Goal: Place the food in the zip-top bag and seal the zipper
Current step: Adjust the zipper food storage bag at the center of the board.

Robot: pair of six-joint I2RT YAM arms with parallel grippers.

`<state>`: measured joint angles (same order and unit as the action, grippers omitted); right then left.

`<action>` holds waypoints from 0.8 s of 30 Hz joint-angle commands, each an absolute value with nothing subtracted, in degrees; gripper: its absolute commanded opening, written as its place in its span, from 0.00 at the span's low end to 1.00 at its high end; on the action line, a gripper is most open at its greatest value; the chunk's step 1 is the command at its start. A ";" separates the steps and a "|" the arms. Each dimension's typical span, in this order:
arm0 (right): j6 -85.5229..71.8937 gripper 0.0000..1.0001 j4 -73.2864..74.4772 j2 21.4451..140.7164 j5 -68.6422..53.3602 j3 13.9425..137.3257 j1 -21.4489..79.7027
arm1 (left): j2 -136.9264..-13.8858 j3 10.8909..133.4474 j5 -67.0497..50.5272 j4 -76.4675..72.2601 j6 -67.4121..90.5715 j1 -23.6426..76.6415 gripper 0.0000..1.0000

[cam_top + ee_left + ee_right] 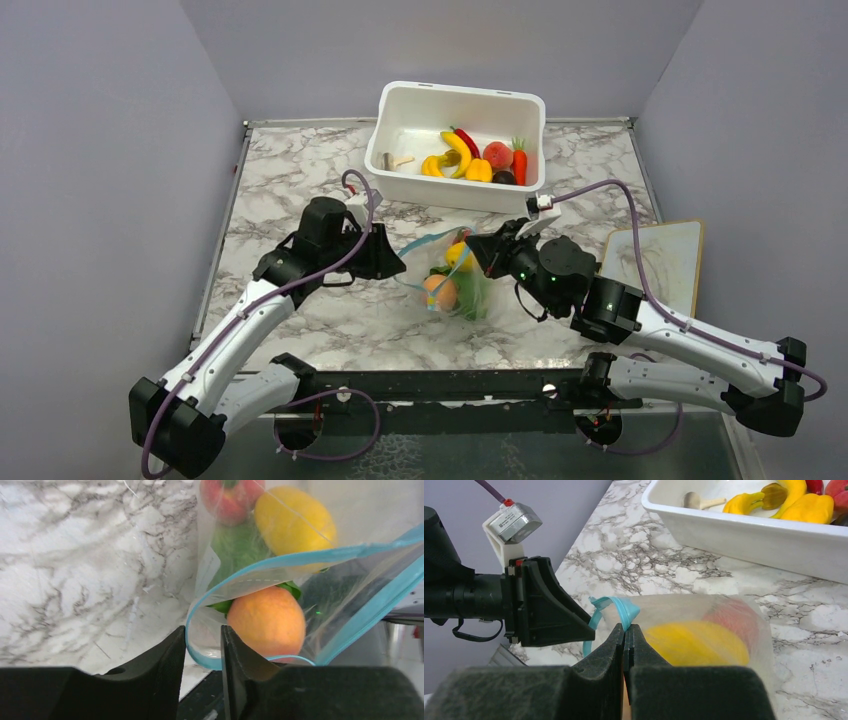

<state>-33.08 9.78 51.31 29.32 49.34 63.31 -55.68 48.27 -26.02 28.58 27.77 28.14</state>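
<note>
Already most of the loading looks done. On the left, the left gripper has its jaws a little apart, and the curved corner of the light-blue zipper runs through the gap between them without being pinched. In the middle of the marble-patterned table lies the clear zip-top bag. It holds an orange peach nearest the mouth, green lettuce behind it, a yellow oval fruit and a red apple deepest in. To the right, the right gripper has its fingers pressed together on the zipper rim, holding that side of the mouth up.

As a judgement, the filling step is finished or close to it, while the sealing has not begun: the two blue lips stand apart in a wide loop. The white tub beyond the bag has a banana, a carrot and other toys in it; whether any must go in the bag I cannot tell. A wooden-edged board lies at far right.
</note>
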 commanded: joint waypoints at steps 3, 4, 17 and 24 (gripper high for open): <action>-36.77 0.01 5.79 50.73 28.64 48.81 63.37 | -54.03 50.55 -26.76 23.12 32.05 28.30 0.13; -37.13 0.01 5.75 50.59 28.65 48.71 63.36 | -53.64 50.80 -27.44 22.87 32.33 28.30 0.08; -39.85 0.01 9.95 49.53 27.82 45.39 63.37 | -52.38 62.29 -29.88 21.93 29.64 28.30 0.00; -40.00 0.01 6.42 49.36 26.90 42.89 63.32 | -52.85 59.48 -33.39 16.79 29.36 28.35 0.00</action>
